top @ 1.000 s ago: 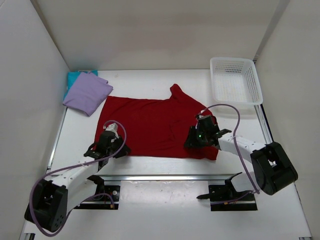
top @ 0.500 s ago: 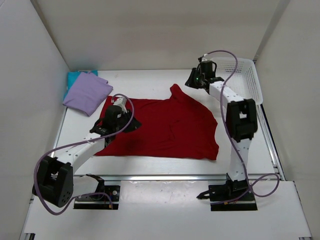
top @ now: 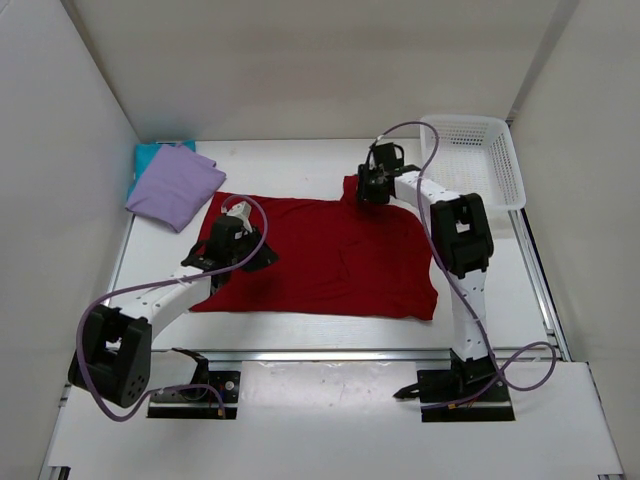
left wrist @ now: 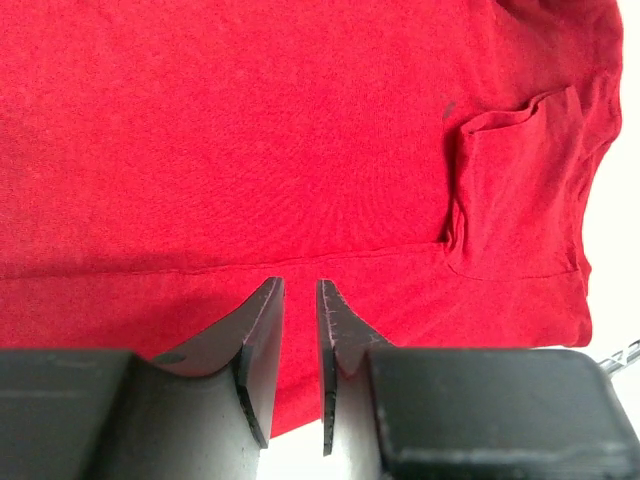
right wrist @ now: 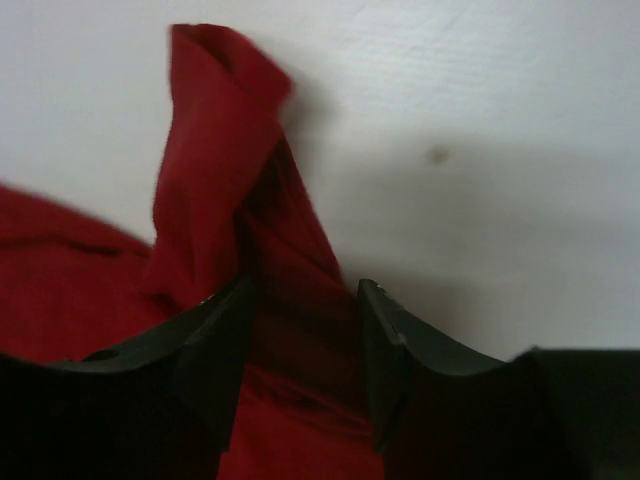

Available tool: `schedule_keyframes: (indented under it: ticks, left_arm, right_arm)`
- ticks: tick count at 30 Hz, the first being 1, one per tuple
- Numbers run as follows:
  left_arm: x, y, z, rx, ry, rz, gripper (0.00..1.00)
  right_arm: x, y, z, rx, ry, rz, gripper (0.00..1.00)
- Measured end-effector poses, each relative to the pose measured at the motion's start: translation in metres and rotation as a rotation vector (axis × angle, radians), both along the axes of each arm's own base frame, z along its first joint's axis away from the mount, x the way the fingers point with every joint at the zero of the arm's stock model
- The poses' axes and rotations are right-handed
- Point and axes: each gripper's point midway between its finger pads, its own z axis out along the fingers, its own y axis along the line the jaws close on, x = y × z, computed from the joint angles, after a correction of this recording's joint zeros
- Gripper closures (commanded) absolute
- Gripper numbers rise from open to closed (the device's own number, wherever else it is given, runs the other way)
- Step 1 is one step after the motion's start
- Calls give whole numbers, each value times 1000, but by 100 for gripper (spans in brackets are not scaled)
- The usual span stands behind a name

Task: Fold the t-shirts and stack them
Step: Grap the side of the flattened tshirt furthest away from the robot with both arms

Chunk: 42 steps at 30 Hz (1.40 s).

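The red t-shirt [top: 320,255] lies spread flat mid-table, its pocket [left wrist: 520,190] showing in the left wrist view. My left gripper [top: 250,250] hovers over the shirt's left part; its jaws [left wrist: 300,285] stand a narrow gap apart with nothing between them, above the red cloth [left wrist: 250,130] near its edge. My right gripper [top: 366,190] is at the shirt's far sleeve, partly open, with the raised red sleeve [right wrist: 215,130] lying loosely between the fingers [right wrist: 300,290]. The folded lavender t-shirt [top: 175,187] rests on the teal one [top: 148,153] at the far left.
A white lattice basket [top: 472,160] stands at the far right corner. White walls close in the table on the left, back and right. Purple cables loop off both arms.
The right arm swung from the shirt's near right corner to the far side, then onto the far sleeve, and its jaws opened. The left gripper moved from the near-left hem farther onto the shirt.
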Motion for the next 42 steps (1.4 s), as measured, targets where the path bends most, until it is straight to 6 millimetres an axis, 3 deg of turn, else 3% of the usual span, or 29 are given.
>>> schedule_keyframes:
  ticks: [4, 8, 11, 15, 18, 21, 25, 28, 31, 37, 40, 41, 42]
  left_arm:
    - [0, 1, -2, 3, 6, 4, 69]
    - [0, 2, -4, 2, 5, 6, 69]
    - [0, 3, -6, 4, 9, 9, 70]
    - [2, 7, -8, 4, 11, 22, 70]
    - [3, 11, -9, 4, 11, 33, 70]
    - [2, 11, -11, 4, 13, 34, 70]
    - [0, 11, -13, 1, 14, 31, 69]
    - [1, 13, -14, 0, 14, 37, 70]
    - [3, 15, -13, -2, 10, 42, 70]
    - [5, 17, -12, -4, 7, 51, 69]
    - [6, 18, -12, -8, 6, 54, 70]
    - [7, 18, -12, -11, 6, 55, 70]
    - [7, 18, -12, -13, 8, 56, 70]
  right_arm:
    - [-43, 27, -1, -29, 20, 64, 58]
    - [-82, 42, 3, -82, 12, 101, 57]
    - [-98, 55, 12, -119, -22, 120, 58]
    - [-125, 71, 19, -150, -68, 157, 50]
    - [-144, 79, 22, -146, -67, 200, 56]
    - [-133, 78, 31, -78, -81, 206, 68]
    - [-86, 37, 49, 19, -111, 98, 64]
    - [-40, 10, 62, 50, -147, 23, 60]
    - [-15, 12, 57, 57, -157, 22, 53]
    - [-48, 44, 8, 38, 9, 131, 48]
    - [-61, 56, 0, 33, 45, 175, 46]
    - [-64, 59, 0, 36, 51, 183, 50]
    - [-65, 61, 0, 40, 54, 189, 61]
